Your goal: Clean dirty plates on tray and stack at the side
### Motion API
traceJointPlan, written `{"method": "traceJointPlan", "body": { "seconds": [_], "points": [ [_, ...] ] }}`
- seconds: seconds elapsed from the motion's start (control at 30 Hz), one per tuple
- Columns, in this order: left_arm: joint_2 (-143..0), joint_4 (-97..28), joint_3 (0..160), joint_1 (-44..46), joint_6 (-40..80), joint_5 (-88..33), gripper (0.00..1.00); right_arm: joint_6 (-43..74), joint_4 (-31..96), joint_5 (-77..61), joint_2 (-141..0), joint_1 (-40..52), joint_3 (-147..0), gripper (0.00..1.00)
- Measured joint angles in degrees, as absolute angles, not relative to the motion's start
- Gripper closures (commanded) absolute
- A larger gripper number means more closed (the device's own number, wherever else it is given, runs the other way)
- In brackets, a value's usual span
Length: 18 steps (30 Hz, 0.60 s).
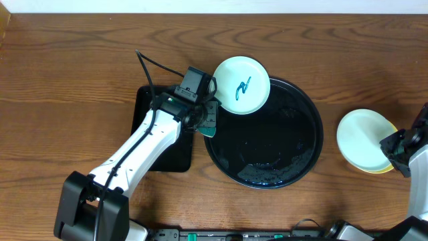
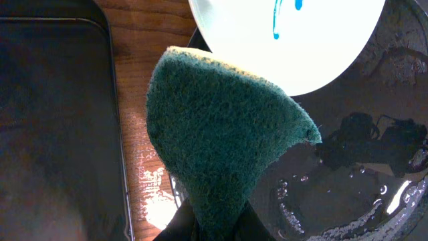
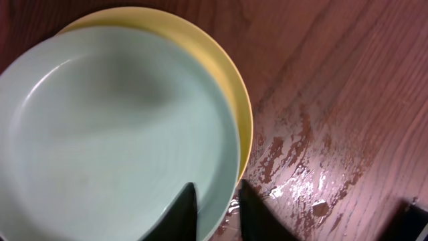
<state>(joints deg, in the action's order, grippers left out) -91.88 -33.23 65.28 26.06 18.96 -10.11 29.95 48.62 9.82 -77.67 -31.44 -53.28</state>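
Pinching green sponge (image 2: pixel 227 140), left gripper (image 1: pixel 207 122) closed, beside scribbled plate (image 1: pixel 241 85).

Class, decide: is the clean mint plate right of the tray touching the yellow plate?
Touching. The right wrist view shows the mint plate lying nested on the yellow plate, only a yellow crescent showing.

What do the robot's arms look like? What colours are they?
Both are mostly white with black parts. The left arm has a chunky black base, a thin black cable running along it and a boxy black camera. The right arm ends in pointed black fingers.
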Motion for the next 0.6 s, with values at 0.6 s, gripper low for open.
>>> {"method": "traceJointPlan", "body": {
  "seconds": [0.6],
  "points": [
    [-91.9, -33.1, 65.3, 26.1, 19.0, -10.1, 0.91, 20.1, 42.2, -9.5, -77.7, -30.0, -53.3, 0.63]
  ]
}}
